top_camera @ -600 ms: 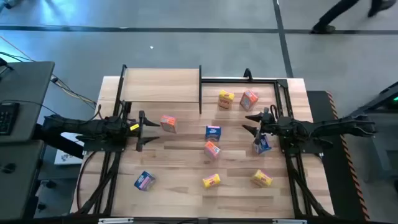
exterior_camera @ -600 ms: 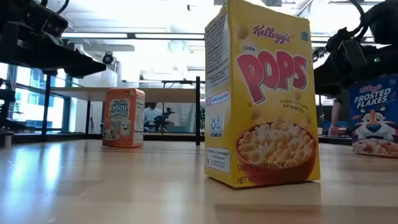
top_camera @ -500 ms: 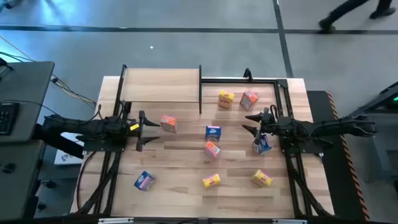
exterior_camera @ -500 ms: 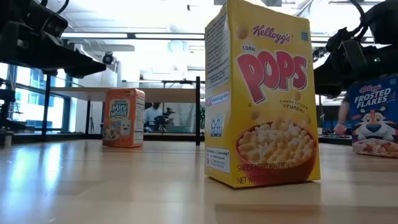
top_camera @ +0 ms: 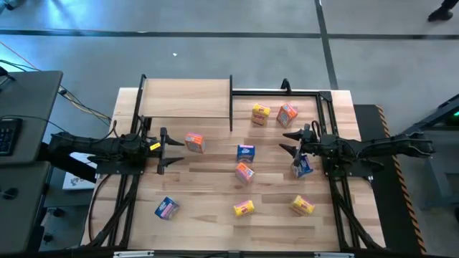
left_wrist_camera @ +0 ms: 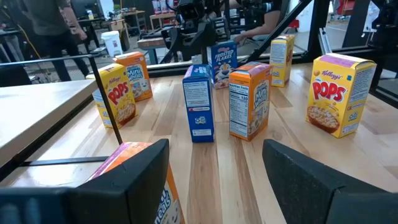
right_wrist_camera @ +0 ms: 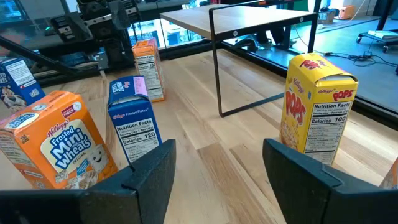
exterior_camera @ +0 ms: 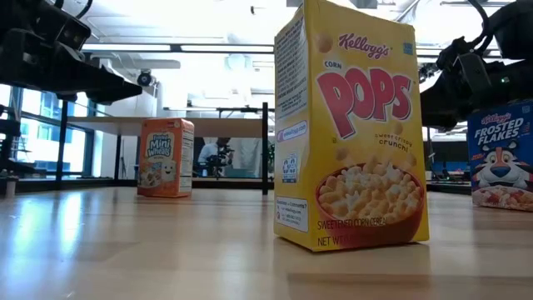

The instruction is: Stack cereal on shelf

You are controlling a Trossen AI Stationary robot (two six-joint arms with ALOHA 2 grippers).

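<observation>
The left gripper point(top_camera: 171, 150) hung at the table's left side with its fingers spread wide and nothing between them. An orange-red box point(top_camera: 193, 142) stood just in front of it. The shelf point(top_camera: 186, 98) sat at the far left corner of the table point(top_camera: 215, 215), and its board had no cereal on it. A blue box point(top_camera: 166, 208) lay near the front left. In the middle stood a blue box point(top_camera: 245, 152) and another orange-red box point(top_camera: 244, 172), with a yellow box point(top_camera: 244, 208) nearer the front. Further back were a yellow box point(top_camera: 260, 113) and an orange-red box point(top_camera: 287, 114). The right gripper point(top_camera: 290, 142) was open too and held nothing, with a blue box point(top_camera: 302, 166) just beside it. A yellow box point(top_camera: 302, 206) lay near the front right.

The low view showed the words on the yellow box point(exterior_camera: 350, 133), "Corn Pops". The left wrist view showed the box labels and people point(left_wrist_camera: 53, 18) in the room behind.
</observation>
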